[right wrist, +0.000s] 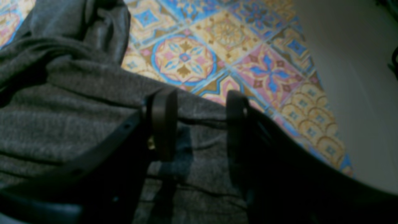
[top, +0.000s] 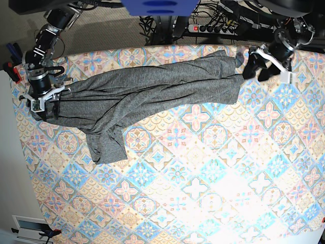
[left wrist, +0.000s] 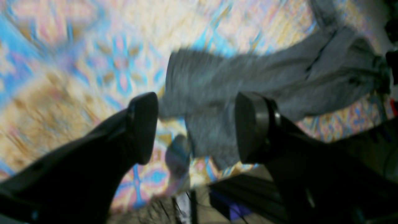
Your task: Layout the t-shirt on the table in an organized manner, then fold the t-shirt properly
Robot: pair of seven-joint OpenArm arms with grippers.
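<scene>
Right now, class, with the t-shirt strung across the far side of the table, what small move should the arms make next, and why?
Probably close both grippers on the fabric. The t-shirt lies bunched and twisted, not flat. The right gripper stands open over its end; the left gripper is open at the other end. Neither holds cloth yet, so spreading cannot start.

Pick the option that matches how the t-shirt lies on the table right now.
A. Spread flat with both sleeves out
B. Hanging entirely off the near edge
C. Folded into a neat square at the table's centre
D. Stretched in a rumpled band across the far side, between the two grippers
D: in the base view the t-shirt runs as a creased band along the far part of the table, from the right gripper to the left gripper.
</scene>
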